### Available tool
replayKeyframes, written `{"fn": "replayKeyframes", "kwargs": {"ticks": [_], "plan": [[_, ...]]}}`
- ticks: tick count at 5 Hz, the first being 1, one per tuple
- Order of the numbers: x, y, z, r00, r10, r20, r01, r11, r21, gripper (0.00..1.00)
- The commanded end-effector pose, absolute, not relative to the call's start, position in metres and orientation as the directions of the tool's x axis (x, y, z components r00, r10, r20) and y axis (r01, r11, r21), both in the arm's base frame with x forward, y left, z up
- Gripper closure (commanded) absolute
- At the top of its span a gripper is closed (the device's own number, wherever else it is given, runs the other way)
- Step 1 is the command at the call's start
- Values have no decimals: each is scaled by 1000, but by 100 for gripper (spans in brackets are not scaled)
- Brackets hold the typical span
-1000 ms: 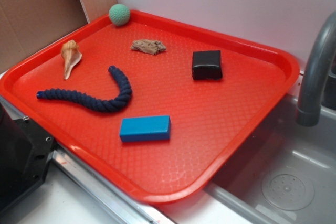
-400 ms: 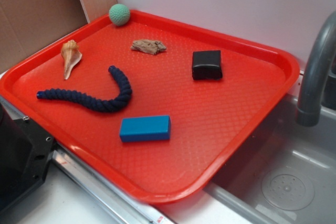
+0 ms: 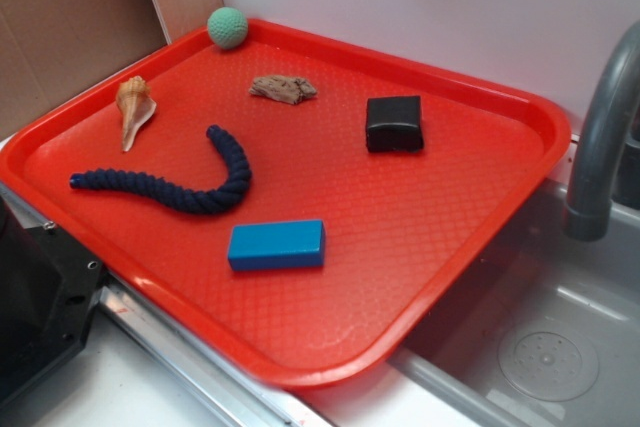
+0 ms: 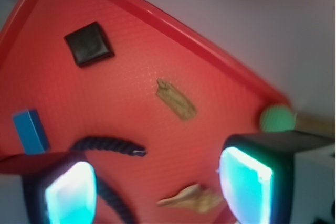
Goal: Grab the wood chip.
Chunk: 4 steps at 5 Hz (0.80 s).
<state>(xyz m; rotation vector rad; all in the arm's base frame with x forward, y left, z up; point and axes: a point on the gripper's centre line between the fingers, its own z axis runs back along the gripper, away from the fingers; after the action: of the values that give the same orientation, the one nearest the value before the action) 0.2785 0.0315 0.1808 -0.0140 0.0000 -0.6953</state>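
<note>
Your gripper (image 4: pixel 157 187) hangs high over the red plastic tray (image 3: pixel 480 107), fingers spread wide and holding nothing.

You have the small grey-brown jagged wood chip (image 3: pixel 283 89) (image 4: pixel 176 100) lying flat near the tray's far edge, between the green textured ball (image 3: pixel 227 27) and the black box (image 3: pixel 393 123), apart from both. The tan spiral seashell (image 3: pixel 133 107), dark blue rope (image 3: pixel 190 190) and blue rectangular block (image 3: pixel 276 245) lie nearer you.

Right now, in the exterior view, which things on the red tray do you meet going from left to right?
Seashell → green ball → wood chip → black box. The rope and the blue block overlap others in this order, so I leave them out.
</note>
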Motion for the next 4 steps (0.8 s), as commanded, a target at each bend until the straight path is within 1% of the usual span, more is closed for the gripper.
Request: {"fn": "replayKeyframes", "kwargs": {"ticks": [1, 2, 4], "plan": [[250, -7, 168, 374, -927, -25, 926, 375, -39, 0], [231, -10, 156, 349, -935, -65, 937, 349, 18, 0], [231, -10, 156, 349, -935, -65, 937, 349, 18, 0]]}}
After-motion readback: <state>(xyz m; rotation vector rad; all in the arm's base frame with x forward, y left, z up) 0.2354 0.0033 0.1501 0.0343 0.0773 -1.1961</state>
